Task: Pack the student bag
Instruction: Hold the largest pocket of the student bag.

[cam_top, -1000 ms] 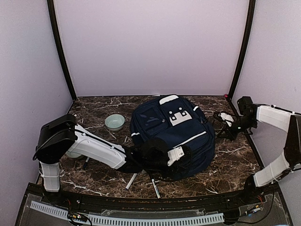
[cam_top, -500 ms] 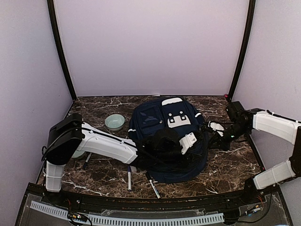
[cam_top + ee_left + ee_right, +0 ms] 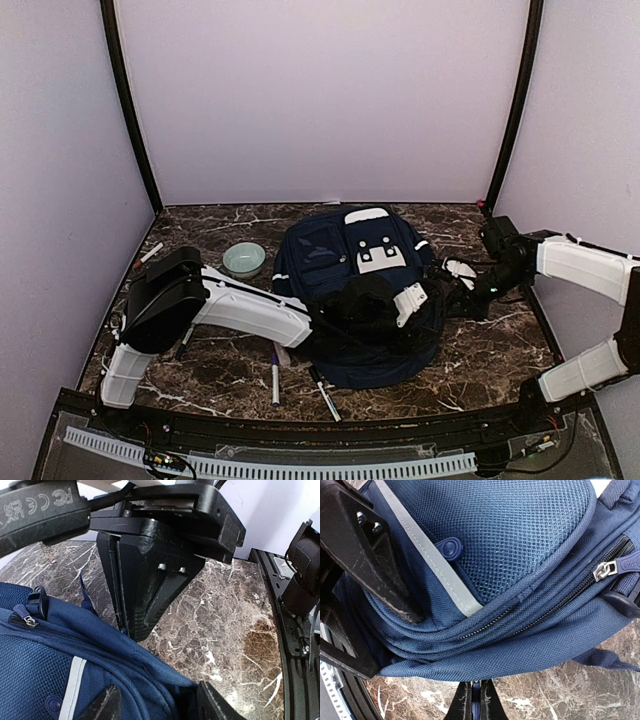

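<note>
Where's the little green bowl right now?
Top view: the bowl sits on the marble table, left of the student bag, beyond the left arm.

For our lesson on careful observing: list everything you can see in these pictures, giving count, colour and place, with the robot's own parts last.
backpack: one, navy with white stripes, centre of the table.
bowl: one, pale green, left of the backpack.
pens: at least three, mostly white; two near the front edge, one at the far left.
table: one, dark marble.
left arm: white and black, reaching over the backpack.
right arm: white and black, at the backpack's right side.
left fingers: black, open, astride the backpack's edge.
right fingers: black, shut, pinching something blue at the backpack's edge.
</note>
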Controlling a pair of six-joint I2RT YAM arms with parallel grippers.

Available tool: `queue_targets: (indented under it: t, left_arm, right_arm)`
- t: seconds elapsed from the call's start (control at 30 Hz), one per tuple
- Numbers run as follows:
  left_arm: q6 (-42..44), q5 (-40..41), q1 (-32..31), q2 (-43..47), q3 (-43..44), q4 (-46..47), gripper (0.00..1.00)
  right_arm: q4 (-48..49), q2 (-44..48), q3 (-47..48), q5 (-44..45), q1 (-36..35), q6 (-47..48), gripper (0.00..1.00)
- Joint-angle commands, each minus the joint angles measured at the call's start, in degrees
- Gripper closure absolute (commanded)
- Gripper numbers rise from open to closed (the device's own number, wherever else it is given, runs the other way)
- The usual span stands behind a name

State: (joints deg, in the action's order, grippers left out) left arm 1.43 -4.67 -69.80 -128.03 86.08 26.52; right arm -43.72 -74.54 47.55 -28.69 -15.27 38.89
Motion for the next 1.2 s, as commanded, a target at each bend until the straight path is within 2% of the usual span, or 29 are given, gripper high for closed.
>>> queue_targets:
  t: [0.0,0.27,0.43,0.6,0.77,1.0,1.17]
  left_arm:
    - [-2.0,-5.3,-0.5,-0.1,0.7,0.5,0.46]
    - [-2.9,-5.5,-1.5,-0.1,0.1,-1.1,0.45]
    - [-2.1,-3.0,-2.0,-0.6,0.3,-2.7,0.59]
    - [-1.7,0.6,-2.4,-4.3,5.5,-9.0,0.54]
    - [-1.1,2.1,-3.0,-5.0,6.5,-9.0,0.49]
    - [-1.2,7.4,-3.2,-5.2,7.9,-11.1,0.78]
    - [-1.1,7.1,-3.2,-4.3,7.5,-11.0,0.93]
  right_arm:
    - [0.2,-0.5,1.0,-4.5,-0.7,-1.0,1.0]
    - [0.2,-0.5,1.1,-4.4,-0.6,-1.7,1.0]
    - [-0.1,-0.9,1.5,-5.0,-0.5,-1.9,1.0]
    - [-0.6,-1.1,2.5,-6.5,-0.1,-2.4,1.0]
    - [-0.6,-2.5,3.3,-7.4,1.0,-3.5,1.0]
    - [-1.3,-3.7,3.9,-7.8,3.0,-1.9,1.0]
    - [-2.0,-5.4,4.0,-4.8,5.4,1.0,1.0]
